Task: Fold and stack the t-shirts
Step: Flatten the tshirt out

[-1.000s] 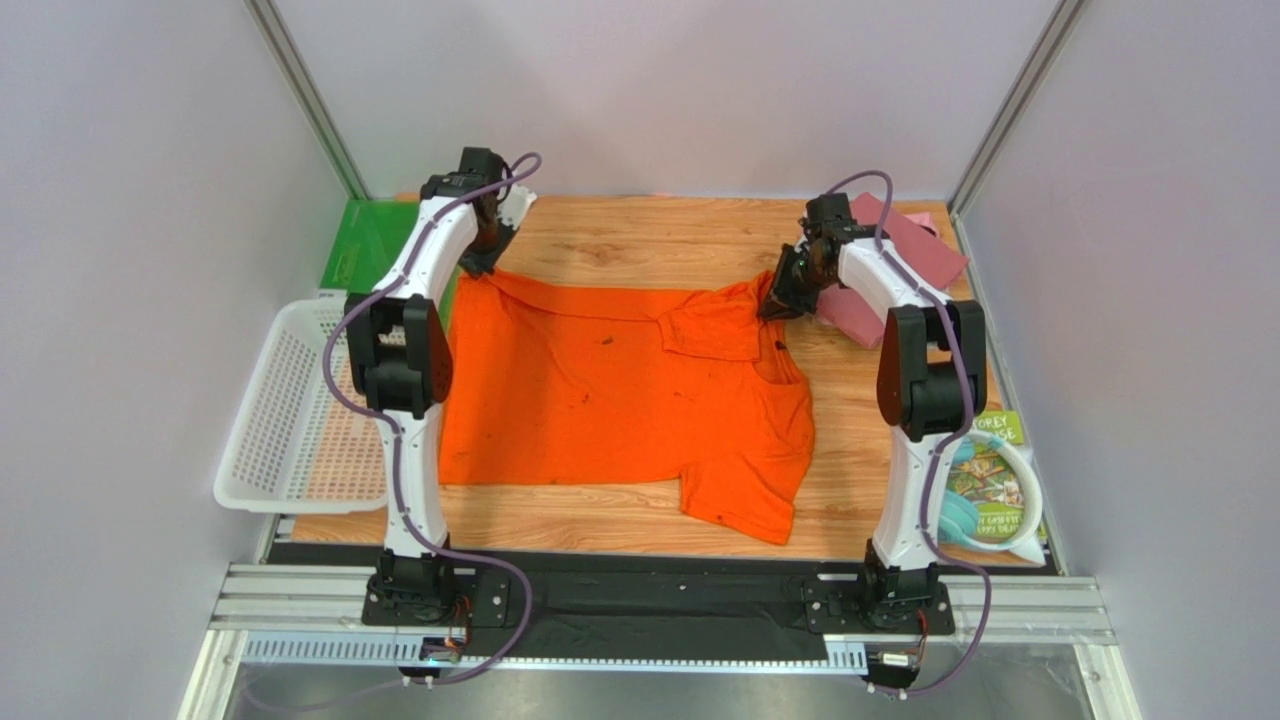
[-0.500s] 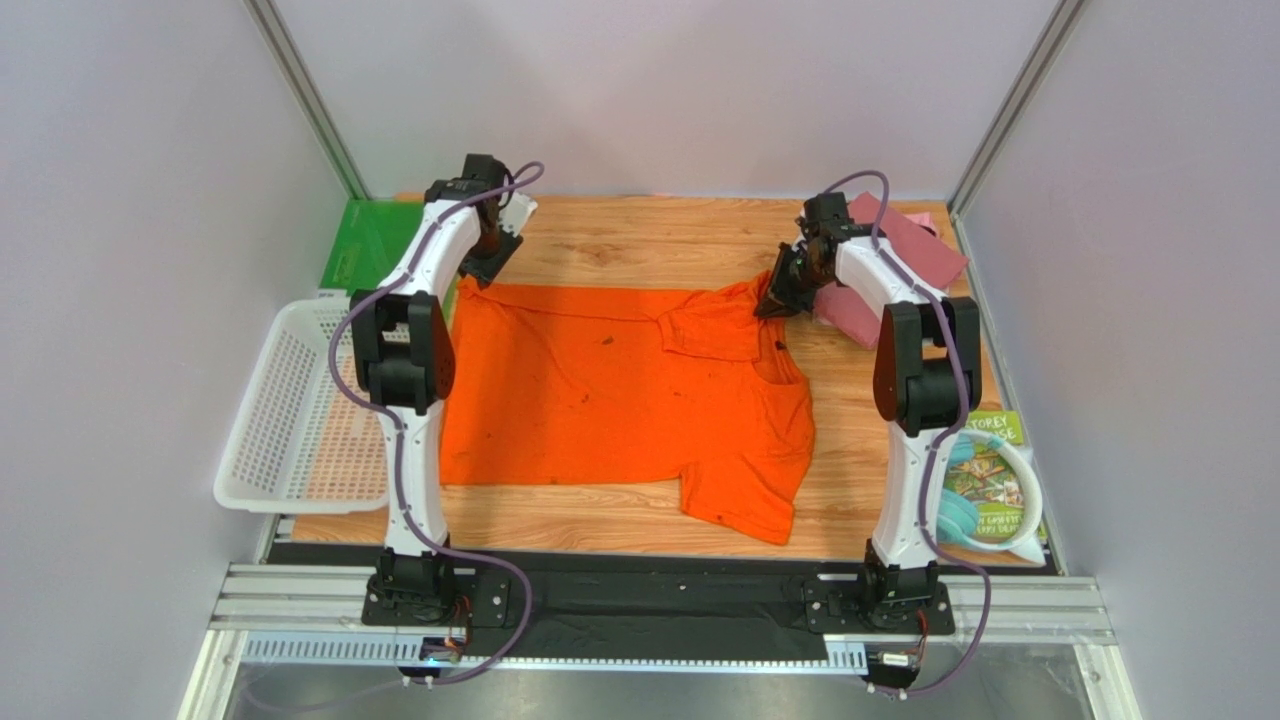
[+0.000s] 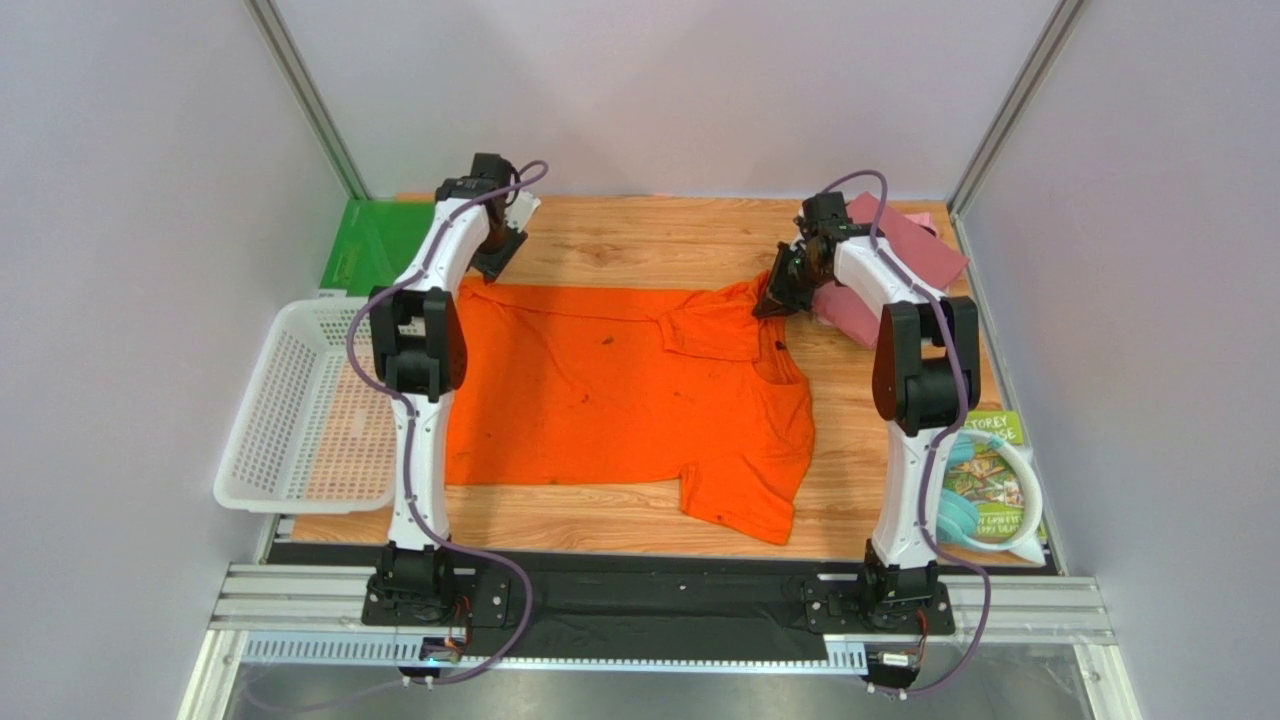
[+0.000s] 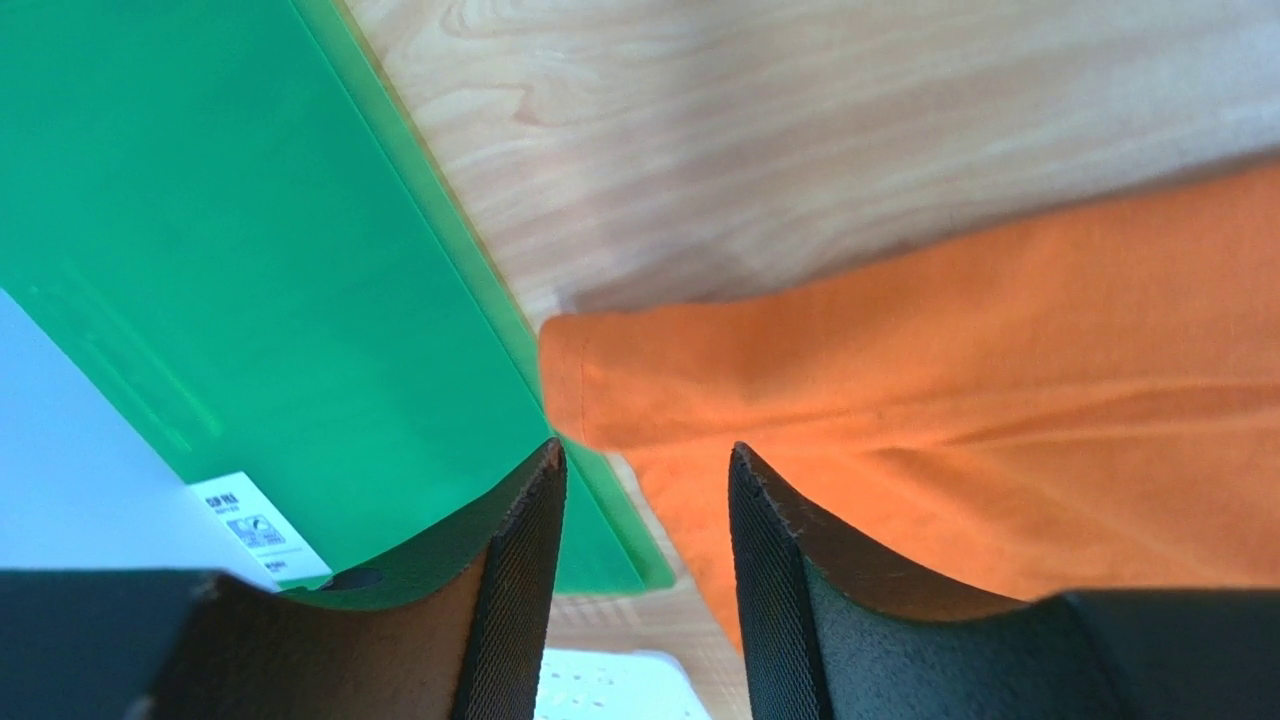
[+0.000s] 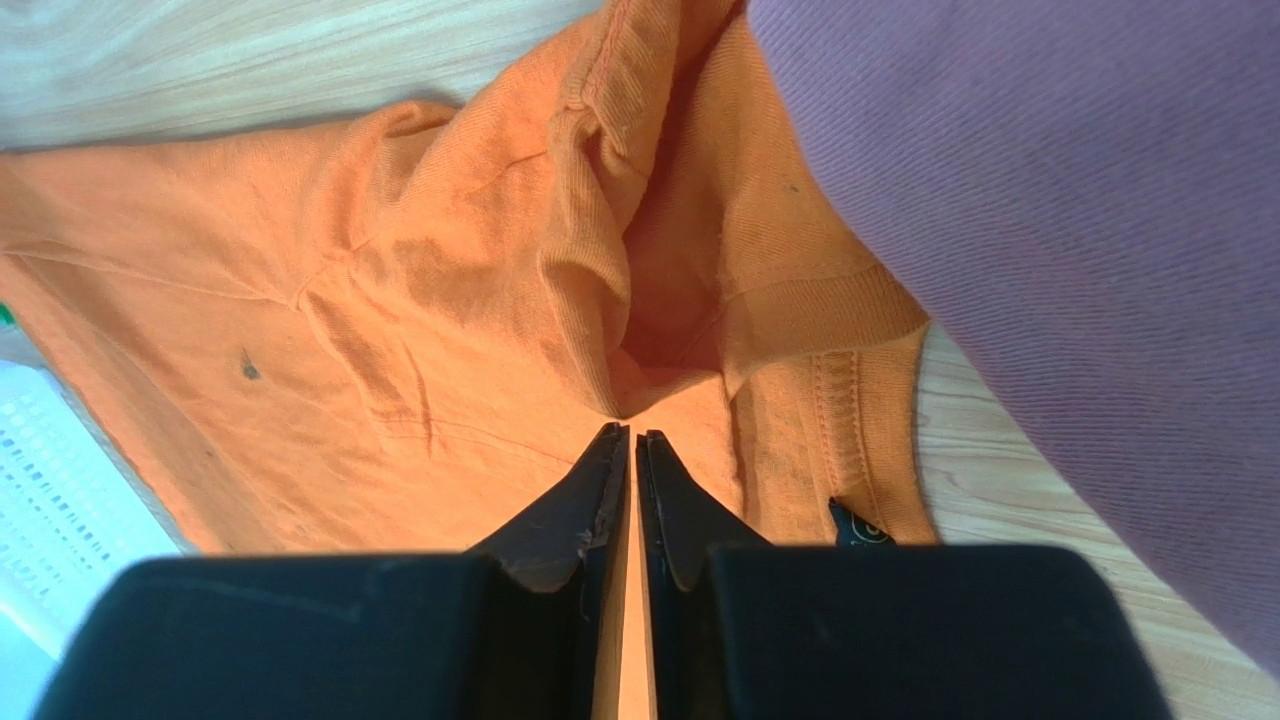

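Top external view: orange t-shirt [image 3: 616,398] lies spread on the bench [image 3: 661,225]. Left tool [image 4: 643,465], fingers spread, hangs over its far-left corner beside the green sheet [image 4: 226,270]. Right tool [image 5: 631,443], pressed together, pinches a bunched fold beside the folded maroon t-shirt [image 5: 1052,225].

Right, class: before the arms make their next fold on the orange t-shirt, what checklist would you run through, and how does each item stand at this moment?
1. Left gripper open, no cloth between its fingers: ok.
2. Right gripper shut on the orange t-shirt near the collar: ok.
3. Orange t-shirt lying flat: not ok, it is bunched at the right gripper and one sleeve is folded over.
4. Shirt corner clear of the green sheet: cannot tell, it sits right at the sheet's edge.
5. Maroon t-shirt not caught in the right gripper: ok, it lies beside it.
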`<state>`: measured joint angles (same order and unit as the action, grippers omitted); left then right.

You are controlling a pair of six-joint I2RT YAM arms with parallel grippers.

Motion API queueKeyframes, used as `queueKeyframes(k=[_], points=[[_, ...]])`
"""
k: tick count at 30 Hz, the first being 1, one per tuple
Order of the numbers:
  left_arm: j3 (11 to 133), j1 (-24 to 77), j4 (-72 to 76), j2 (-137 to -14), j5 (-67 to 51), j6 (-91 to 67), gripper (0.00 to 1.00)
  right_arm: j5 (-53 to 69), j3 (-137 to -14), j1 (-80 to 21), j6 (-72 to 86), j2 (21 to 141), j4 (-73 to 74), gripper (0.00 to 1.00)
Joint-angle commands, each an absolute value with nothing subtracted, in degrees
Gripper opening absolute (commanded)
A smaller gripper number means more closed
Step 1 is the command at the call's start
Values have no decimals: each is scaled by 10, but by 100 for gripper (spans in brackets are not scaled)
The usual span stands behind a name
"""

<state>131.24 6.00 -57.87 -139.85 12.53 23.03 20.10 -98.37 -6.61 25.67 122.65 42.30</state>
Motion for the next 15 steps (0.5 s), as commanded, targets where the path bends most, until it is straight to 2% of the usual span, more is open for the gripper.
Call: queueKeyframes(k=[1,8,15], points=[[1364,48,-603,-1416,123,208,49,210,-1000,-70,258,1228,401,10],[1362,28,-629,-1418,93,185,40,208,-994,-69,258,1229,398,9],[1310,20,-618,-1395,86,197,40,206,-991,-70,259,1227,396,9]])
